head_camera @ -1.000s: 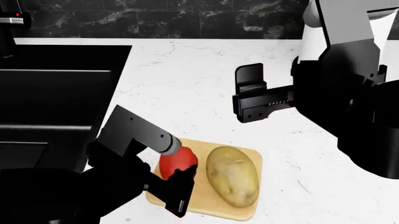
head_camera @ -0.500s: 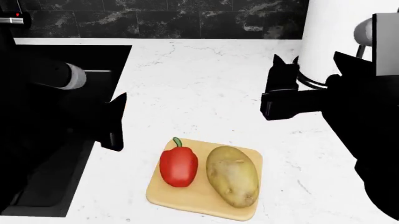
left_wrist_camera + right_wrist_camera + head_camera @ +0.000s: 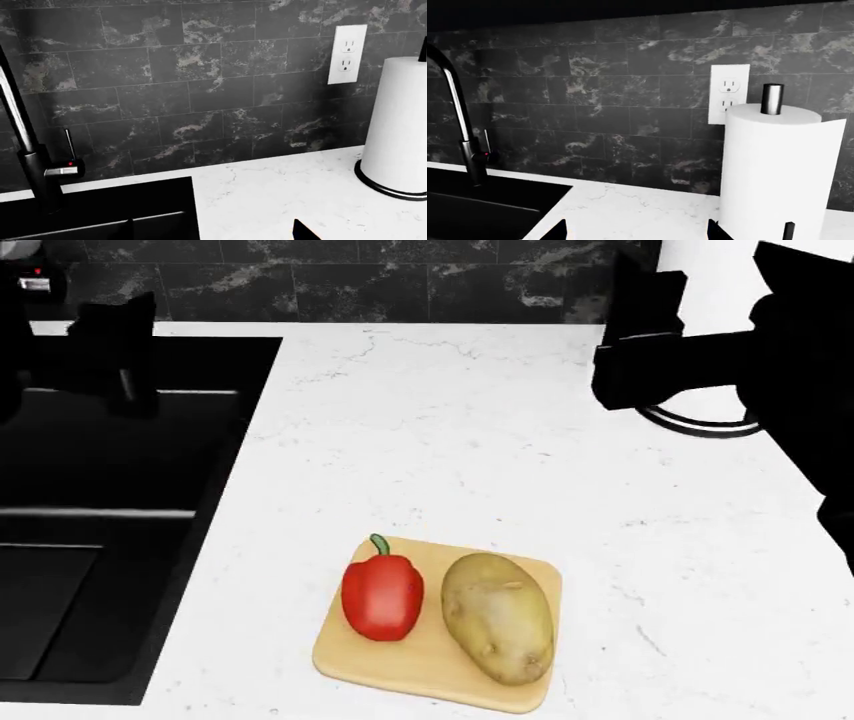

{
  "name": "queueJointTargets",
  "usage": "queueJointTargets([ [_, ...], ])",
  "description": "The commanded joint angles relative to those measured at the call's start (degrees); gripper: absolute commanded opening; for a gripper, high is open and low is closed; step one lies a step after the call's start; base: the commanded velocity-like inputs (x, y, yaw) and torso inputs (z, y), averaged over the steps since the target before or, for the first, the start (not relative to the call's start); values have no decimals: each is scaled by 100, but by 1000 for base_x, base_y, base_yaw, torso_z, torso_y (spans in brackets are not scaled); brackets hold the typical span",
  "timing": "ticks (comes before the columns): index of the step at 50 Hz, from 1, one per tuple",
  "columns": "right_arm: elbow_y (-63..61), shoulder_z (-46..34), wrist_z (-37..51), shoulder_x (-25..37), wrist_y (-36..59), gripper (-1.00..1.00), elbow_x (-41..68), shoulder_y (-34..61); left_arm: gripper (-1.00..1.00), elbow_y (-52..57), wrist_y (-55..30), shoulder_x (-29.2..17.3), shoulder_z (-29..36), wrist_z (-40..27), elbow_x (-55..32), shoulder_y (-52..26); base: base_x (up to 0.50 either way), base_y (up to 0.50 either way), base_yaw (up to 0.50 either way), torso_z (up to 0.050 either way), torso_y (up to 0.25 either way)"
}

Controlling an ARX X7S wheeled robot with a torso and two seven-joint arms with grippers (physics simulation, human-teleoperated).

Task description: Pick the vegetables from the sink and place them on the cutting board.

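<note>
The red pepper and the potato lie side by side on the cutting board, pepper on the left with its green stem pointing away from the robot, the board resting on the white counter just right of the black sink. The left claw hangs over the far part of the sink near the faucet, and the right claw is raised over the counter beside the paper towel roll. Both claws hold nothing, but they show only as dark shapes, so how far either is open cannot be told.
</note>
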Motion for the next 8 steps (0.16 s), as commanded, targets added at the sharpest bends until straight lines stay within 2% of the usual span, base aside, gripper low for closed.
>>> queueJointTargets([
  [1, 134, -166, -218, 11, 21, 100, -126, 434, 100, -209, -275, -18, -148, -75, -235, -501, 0, 0, 0, 0, 0],
  [8, 223, -263, -323, 9, -25, 100, -298, 742, 100, -443, -504, 152, -198, -8, -311, -1028, 0, 0, 0, 0, 0],
])
